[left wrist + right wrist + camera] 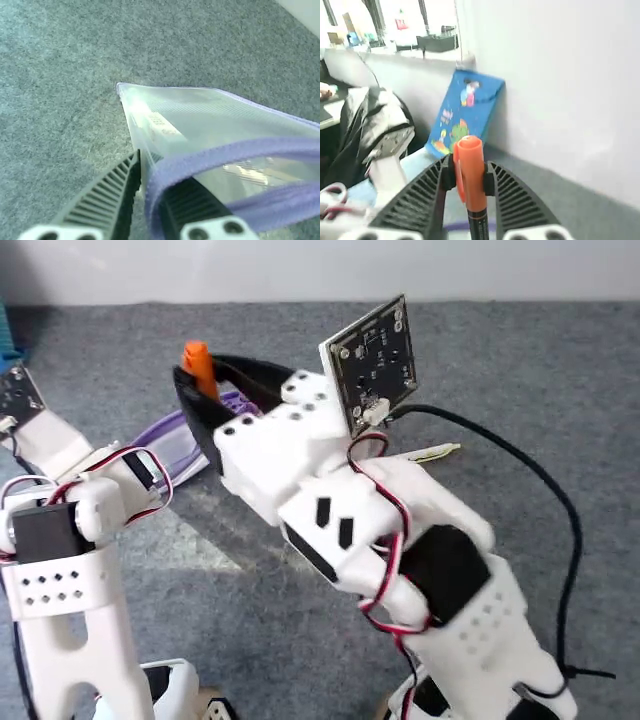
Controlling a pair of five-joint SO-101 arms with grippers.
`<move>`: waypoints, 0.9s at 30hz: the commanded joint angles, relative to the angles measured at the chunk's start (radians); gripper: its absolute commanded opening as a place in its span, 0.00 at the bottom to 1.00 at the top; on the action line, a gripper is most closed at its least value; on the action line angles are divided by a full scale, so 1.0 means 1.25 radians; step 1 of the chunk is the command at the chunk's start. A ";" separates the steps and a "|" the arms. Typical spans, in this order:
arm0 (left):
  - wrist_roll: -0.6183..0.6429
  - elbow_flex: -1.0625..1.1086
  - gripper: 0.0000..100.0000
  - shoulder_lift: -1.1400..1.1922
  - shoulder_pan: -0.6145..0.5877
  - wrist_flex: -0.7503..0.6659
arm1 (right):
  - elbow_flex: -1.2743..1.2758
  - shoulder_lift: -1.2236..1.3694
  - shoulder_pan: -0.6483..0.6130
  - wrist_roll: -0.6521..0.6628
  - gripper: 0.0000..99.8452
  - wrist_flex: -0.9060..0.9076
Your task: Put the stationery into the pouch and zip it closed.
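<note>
The pouch is clear plastic with a purple zip band, and something flat with print lies inside it. My left gripper is shut on its purple rim. In the high view the pouch lies on the grey carpet between the two arms. My right gripper is shut on an orange marker, which it holds upright. From above, the marker pokes up over the pouch's far end, held in the right gripper. A pale slim item lies on the carpet to the right of the right arm.
A blue printed folder leans against the white wall. The right arm's camera board stands high over the middle. Grey carpet lies open at the right and back.
</note>
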 commanded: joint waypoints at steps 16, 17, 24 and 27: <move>0.007 -0.012 0.01 -0.006 0.001 -0.023 | 0.378 -0.017 -0.044 0.155 0.01 -0.481; 0.007 -0.012 0.01 -0.006 0.001 -0.023 | 0.388 -0.017 -0.036 0.162 0.01 -0.481; 0.007 -0.012 0.01 -0.005 0.001 -0.023 | 0.425 -0.024 0.006 0.237 0.11 -0.413; 0.007 -0.012 0.01 -0.004 0.001 -0.023 | 0.373 -0.030 0.010 0.232 0.21 -0.326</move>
